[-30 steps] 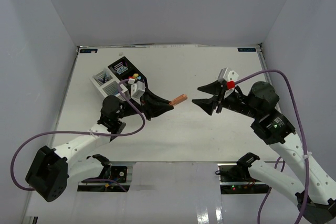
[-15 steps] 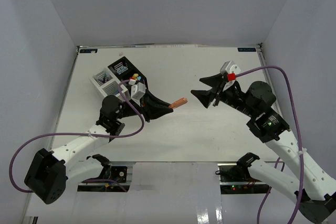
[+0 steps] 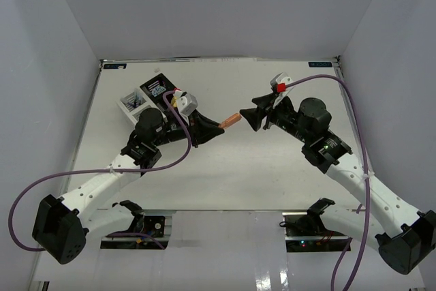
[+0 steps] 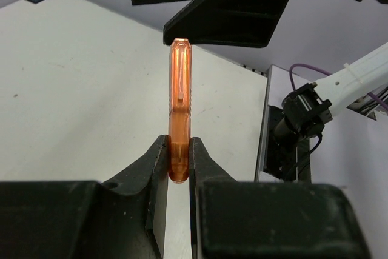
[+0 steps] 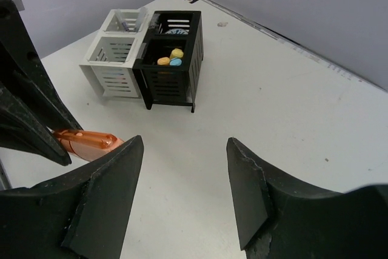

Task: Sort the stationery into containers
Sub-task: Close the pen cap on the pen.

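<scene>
left gripper (image 4: 179,150): clamped on the butt end of the orange highlighter (image 4: 180,89), held up over mid-table | right gripper (image 5: 183,144): jaws standing apart, nothing between them, tips just beside the highlighter's free end | far left: black compartment (image 5: 173,80) holding yellow, orange and blue caps, white compartments (image 5: 115,59) joined on its left

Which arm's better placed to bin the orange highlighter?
Left, likely: the left gripper is shut on the orange highlighter, nearer the organiser. The right gripper is open, empty, farther off.
</scene>
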